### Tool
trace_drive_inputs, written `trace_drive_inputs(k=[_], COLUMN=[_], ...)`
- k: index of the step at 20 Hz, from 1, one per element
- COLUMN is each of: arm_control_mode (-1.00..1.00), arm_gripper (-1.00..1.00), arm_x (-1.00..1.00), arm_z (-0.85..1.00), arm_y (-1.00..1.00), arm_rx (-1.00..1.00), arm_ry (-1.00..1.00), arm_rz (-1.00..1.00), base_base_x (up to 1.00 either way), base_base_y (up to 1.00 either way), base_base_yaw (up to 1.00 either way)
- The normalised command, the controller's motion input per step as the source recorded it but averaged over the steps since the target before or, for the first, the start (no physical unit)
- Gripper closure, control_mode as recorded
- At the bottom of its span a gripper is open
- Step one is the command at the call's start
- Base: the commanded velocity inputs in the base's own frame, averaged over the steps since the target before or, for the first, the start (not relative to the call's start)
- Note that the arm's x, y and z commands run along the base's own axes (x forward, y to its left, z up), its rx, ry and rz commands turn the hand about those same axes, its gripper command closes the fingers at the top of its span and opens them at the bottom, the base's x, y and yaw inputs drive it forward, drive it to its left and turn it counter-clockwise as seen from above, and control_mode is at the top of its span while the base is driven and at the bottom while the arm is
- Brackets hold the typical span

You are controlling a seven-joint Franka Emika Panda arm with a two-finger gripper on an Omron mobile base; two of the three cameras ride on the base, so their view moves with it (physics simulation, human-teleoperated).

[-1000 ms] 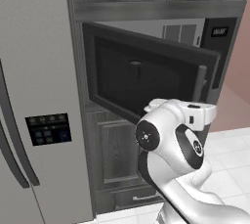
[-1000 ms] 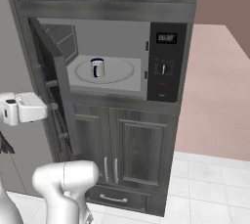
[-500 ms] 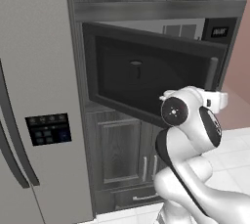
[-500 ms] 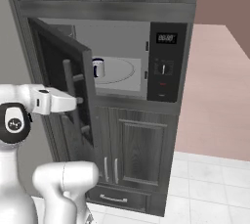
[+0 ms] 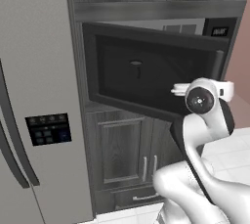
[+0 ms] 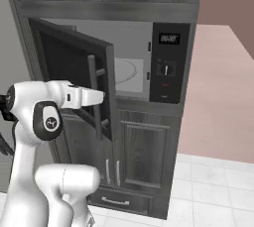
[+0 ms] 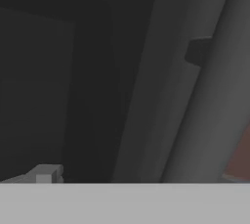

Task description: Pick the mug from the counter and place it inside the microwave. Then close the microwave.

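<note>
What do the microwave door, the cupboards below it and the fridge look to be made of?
Microwave door: dark glass in a dark frame, likely metal, with a bar handle. Cupboards: grey wood, judging by the visible grain. Fridge: matte grey, perhaps brushed steel; hard to tell in a rendering.

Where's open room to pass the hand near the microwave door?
Free: in front of the control panel and over the pinkish ledge to its right. Crowded: the door is half swung, with the arm's hand close against its bar handle.
</note>
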Motion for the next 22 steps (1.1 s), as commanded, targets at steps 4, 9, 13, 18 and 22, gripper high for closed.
trace_drive_inputs(k=[4,9,13,18,22], arm_control_mode=[-1.0,-1.0,-1.0,-1.0,-1.0], arm_gripper=[-1.0,-1.0,-1.0,-1.0,-1.0], arm_x=[0.53,0.48,0.36,0.33,0.41], arm_z=[0.0,0.0,0.0,0.04,0.04], arm_y=[-0.19,-0.16,-0.08,-0.03,-0.04], arm_rx=[0.0,0.0,0.0,0.0,0.0], arm_ry=[0.0,0.0,0.0,0.02,0.05], arm_rz=[0.14,0.14,0.12,0.11,0.1], base_base_x=[0.0,0.0,0.0,0.0,0.0], base_base_y=[0.0,0.0,0.0,0.0,0.0], base_base_yaw=[0.0,0.0,0.0,0.0,0.0])
